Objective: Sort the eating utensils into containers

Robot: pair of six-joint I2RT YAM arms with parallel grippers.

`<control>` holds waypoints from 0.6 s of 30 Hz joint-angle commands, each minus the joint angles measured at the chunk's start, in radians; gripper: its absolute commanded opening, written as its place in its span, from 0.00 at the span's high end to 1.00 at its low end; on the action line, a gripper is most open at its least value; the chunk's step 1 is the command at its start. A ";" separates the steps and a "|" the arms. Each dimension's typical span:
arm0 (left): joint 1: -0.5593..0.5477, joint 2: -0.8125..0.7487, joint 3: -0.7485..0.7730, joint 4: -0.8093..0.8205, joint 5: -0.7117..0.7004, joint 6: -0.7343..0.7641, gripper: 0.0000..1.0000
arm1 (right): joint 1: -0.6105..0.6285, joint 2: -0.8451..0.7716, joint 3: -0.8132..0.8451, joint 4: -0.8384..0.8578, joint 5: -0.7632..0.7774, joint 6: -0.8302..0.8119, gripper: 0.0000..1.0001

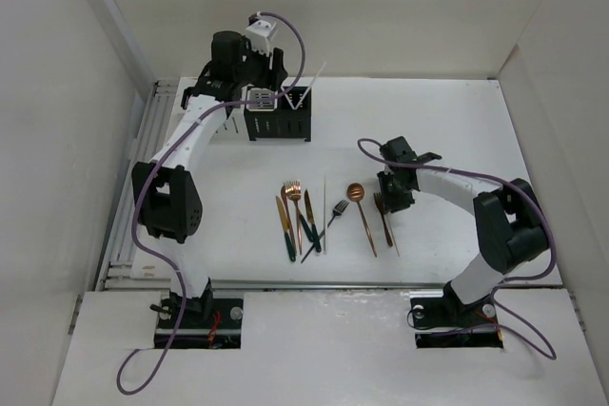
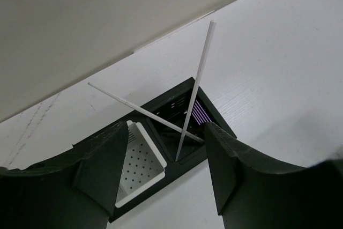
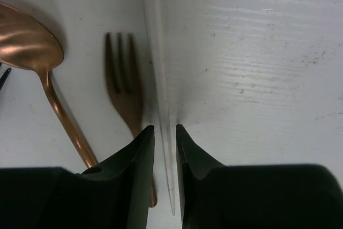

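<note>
My right gripper is down on the table, part open around a thin white stick that lies flat beside a copper fork and a copper spoon. From above, the right gripper is at the right end of a row of utensils: copper and dark knives and forks, another white stick and a dark fork. My left gripper hangs open and empty over the containers. Two white sticks lean crossed in a black caddy; the white caddy beside it looks empty.
The containers stand at the back of the table, close to the rear wall. White walls enclose the table on the left, back and right. The left arm reaches along the left side.
</note>
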 commanded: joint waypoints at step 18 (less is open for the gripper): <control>0.004 -0.065 0.044 -0.078 0.030 -0.014 0.44 | 0.047 0.003 0.030 -0.022 0.049 0.038 0.64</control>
